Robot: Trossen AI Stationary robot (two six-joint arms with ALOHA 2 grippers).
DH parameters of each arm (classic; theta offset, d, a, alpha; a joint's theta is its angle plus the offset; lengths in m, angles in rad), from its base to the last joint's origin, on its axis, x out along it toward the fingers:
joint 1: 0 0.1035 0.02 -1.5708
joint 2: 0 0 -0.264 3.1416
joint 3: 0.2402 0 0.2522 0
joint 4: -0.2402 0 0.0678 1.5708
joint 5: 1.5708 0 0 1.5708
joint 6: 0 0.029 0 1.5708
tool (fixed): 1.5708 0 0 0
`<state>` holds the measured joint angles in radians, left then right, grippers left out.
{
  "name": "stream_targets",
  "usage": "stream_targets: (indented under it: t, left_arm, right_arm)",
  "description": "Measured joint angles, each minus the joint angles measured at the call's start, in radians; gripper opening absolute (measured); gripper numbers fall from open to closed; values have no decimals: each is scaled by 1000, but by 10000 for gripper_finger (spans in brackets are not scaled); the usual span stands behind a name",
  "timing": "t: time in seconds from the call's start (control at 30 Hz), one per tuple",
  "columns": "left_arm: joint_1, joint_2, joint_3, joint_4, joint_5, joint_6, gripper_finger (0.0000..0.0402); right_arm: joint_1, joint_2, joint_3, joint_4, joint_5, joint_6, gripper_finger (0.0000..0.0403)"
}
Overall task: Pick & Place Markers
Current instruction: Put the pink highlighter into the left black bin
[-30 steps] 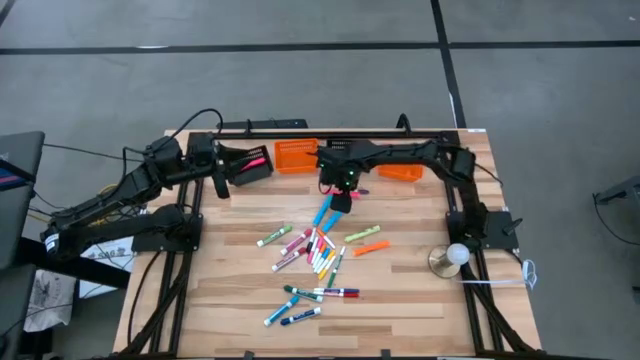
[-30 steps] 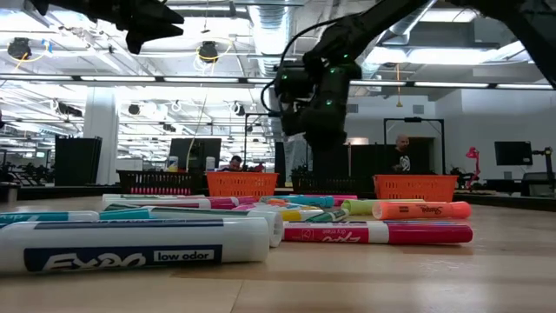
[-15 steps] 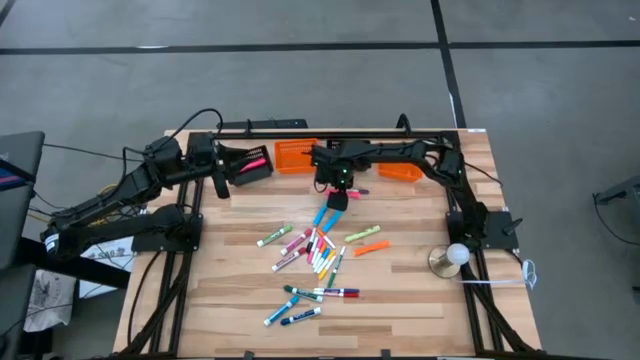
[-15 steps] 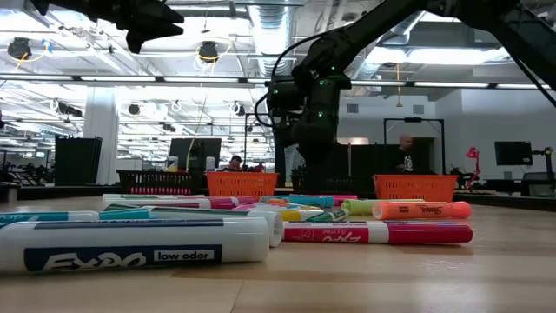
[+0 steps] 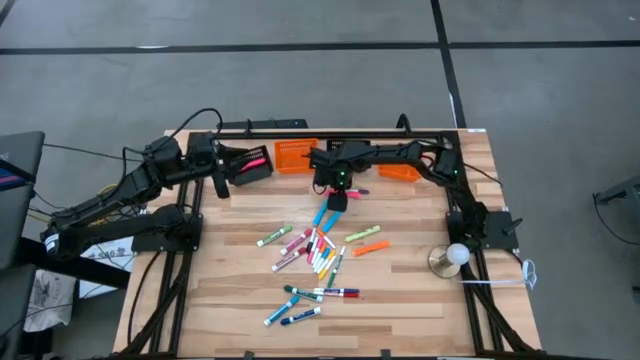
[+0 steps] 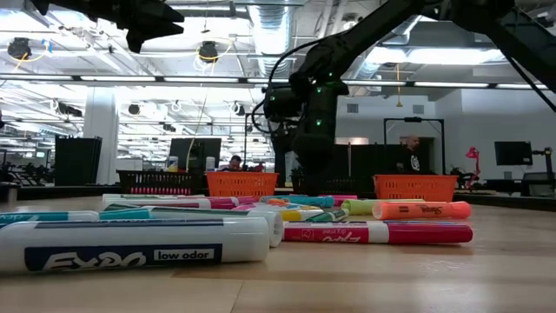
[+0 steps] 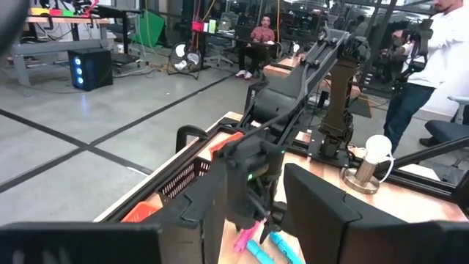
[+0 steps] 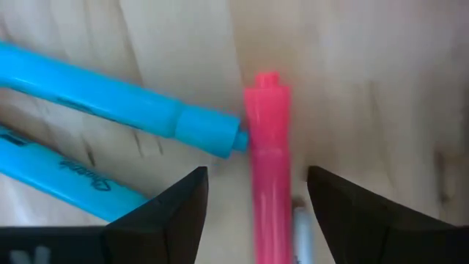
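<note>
Many coloured markers (image 5: 318, 250) lie scattered flat on the middle of the wooden table, and a few more (image 5: 305, 303) lie nearer the near edge. My right gripper (image 5: 340, 197) points down at the far end of the pile, low over the table. It is open, with its fingers (image 8: 161, 216) on either side of a pink marker (image 8: 267, 132) and a gap showing on both sides. Two blue markers (image 8: 110, 103) lie beside the pink one. My left gripper (image 7: 256, 213) is open and holds nothing, hovering by the black basket (image 5: 250, 162) at the far left.
Along the far edge stand an orange basket (image 5: 296, 155), a second orange basket (image 5: 400, 171) and the black basket, which holds pink markers. A round white lamp on a base (image 5: 453, 257) stands near the right edge. People are in the room behind (image 7: 440, 59).
My right gripper has come down a little, staying low over the far end of the marker pile. The markers have not moved, and the left arm has kept still.
</note>
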<state>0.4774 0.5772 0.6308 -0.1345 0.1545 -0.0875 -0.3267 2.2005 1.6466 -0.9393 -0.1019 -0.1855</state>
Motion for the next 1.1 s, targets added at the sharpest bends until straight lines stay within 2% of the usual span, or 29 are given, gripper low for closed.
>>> stream_targets:
  t: [0.27, 0.6, 0.73, 0.97, 1.1]
  left_arm:
    - [0, 1, 0, 2, 0, 0, 136]
    - [0, 1, 0, 2, 0, 0, 136]
    - [0, 1, 0, 2, 0, 0, 136]
    - [0, 1, 0, 2, 0, 0, 136]
    - [0, 1, 0, 2, 0, 0, 136]
  right_arm:
    - [-2, 7, 0, -4, 4, 10, 206]
    - [4, 9, 0, 2, 15, 20, 101]
    - [4, 10, 0, 3, 12, 20, 71]
    - [11, 15, 26, -24, -7, 38, 66]
    - [24, 17, 89, -53, -18, 46, 65]
